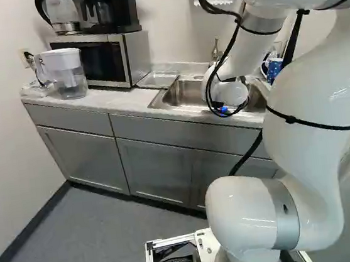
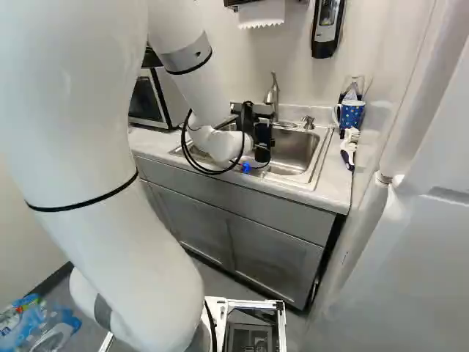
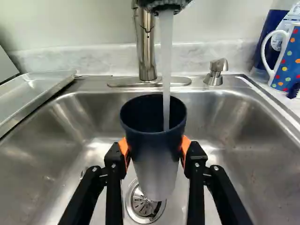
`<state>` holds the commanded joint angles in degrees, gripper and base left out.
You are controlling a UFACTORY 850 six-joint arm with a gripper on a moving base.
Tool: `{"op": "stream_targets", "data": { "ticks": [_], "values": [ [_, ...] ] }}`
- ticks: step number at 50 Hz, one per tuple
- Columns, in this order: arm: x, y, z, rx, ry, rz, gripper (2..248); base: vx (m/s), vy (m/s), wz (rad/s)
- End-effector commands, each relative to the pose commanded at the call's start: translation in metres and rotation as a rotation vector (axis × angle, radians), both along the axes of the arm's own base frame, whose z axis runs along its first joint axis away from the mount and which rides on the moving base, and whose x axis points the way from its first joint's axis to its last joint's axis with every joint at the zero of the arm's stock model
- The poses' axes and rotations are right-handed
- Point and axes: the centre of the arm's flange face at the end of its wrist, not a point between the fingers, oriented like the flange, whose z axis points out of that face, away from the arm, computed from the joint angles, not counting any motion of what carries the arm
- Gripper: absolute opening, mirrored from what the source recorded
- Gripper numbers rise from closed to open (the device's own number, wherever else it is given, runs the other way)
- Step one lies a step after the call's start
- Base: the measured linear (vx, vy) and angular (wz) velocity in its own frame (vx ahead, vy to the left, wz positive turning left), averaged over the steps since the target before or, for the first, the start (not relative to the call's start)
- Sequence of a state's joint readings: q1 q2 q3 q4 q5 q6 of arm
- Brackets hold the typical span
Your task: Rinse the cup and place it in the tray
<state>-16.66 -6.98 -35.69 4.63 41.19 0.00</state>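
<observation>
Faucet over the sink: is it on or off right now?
On. A stream of water falls from the faucet into the cup held in the end effector.

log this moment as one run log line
claw: shut on cup | cup: upright under running faucet, over sink drain | tray: left of sink

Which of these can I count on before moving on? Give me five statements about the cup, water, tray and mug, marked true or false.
1. The gripper has the cup between its two fingers. True.
2. The cup is upside down. False: its mouth faces up.
3. Water runs from the faucet into the cup. True.
4. The cup stands in the tray. False: it is held over the sink, with the tray off to one side.
5. The mug is in the sink. False: it stands on the counter.
</observation>
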Motion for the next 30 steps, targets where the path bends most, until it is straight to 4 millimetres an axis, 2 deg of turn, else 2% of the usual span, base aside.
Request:
{"op": "stream_targets", "data": {
  "ticks": [30],
  "values": [
    [0.0,0.0,0.0,0.0,0.0,0.0,124,0.0,0.0,0.0]
  ]
}}
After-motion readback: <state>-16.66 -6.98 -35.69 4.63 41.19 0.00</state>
